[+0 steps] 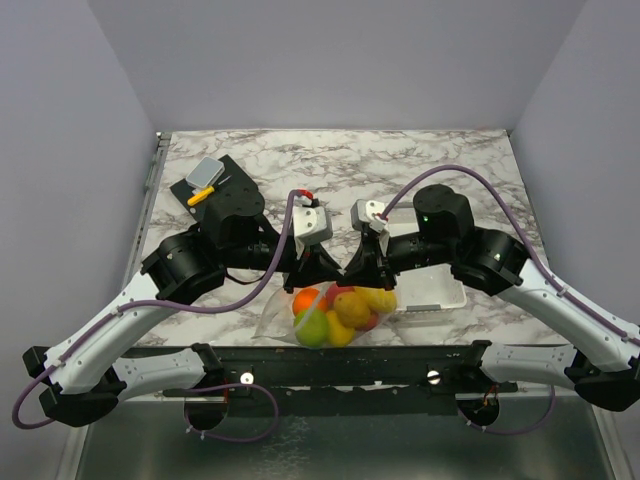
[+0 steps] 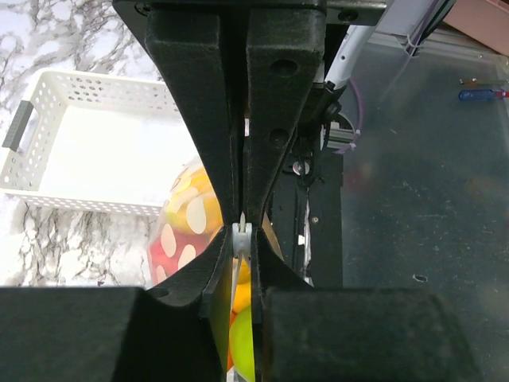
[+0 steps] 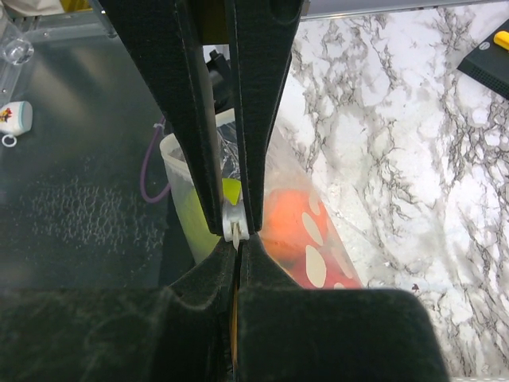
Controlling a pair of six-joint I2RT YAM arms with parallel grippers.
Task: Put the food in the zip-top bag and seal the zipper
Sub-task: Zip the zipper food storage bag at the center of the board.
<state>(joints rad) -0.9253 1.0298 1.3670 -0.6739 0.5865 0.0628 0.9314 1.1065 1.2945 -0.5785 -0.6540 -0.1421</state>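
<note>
Shows thin floppy bag (image 1: pixel 328 318), loaded with light glossy food (image 1: pixel 350 305), at the middle of the counter's (image 1: pixel 400 165) near edge; left gripper (image 1: pixel 312 280) and right gripper (image 1: pixel 362 278) both clenched on the zipper (image 2: pixel 242 232); likely calls for pinching that stiffer strip, not the slippery film.

Over the marble surface (image 1: pixel 470 170), the left pincer (image 1: pixel 316 268) and right pincer (image 1: pixel 366 266) sit side by side at the far edge of the clear zip-top bag (image 1: pixel 278 316), packed with toy fruits (image 1: pixel 335 310); a white tray (image 1: pixel 440 297) lies just beside its right end.
</note>
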